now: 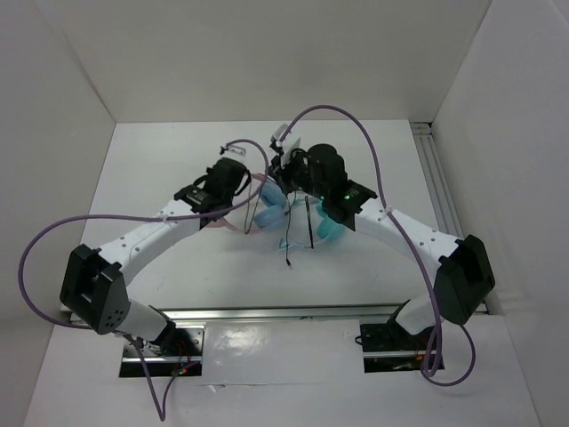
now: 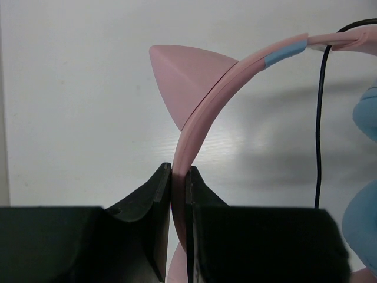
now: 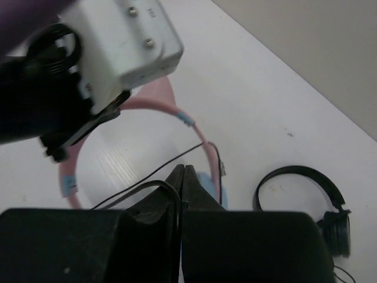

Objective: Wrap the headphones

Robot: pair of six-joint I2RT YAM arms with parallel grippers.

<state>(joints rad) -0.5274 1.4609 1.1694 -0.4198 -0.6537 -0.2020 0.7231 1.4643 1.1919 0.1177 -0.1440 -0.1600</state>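
Pink plastic headband (image 2: 235,65) of the cat-ear headphones (image 1: 271,213) with light-blue round cups is clamped edge-on in the left pincer (image 2: 178,171). Its jaws are closed tight on the band just below the small pink cat ear (image 2: 185,76). The headphones look lifted off the white tabletop (image 3: 265,100) by that grip, with one light-blue cup (image 2: 366,115) hanging off to the pincer's right.

Right pincer (image 3: 184,171) sits just beside the left pincer, jaws closed. The thin dark cable (image 2: 320,130) loops over one fingertip and runs down the seam, so it looks pinched (my read, the contact itself is hidden).

Progress: early, I'd say.
- Done: both grips are set, band in one and cable in the other.
- Left: the rest of the winding. I see the cable already passing round the band, and the top view shows loose strands dangling.

A small all-black headphone pair (image 3: 337,227) lies on the tabletop well apart from the left pincer (not our target).
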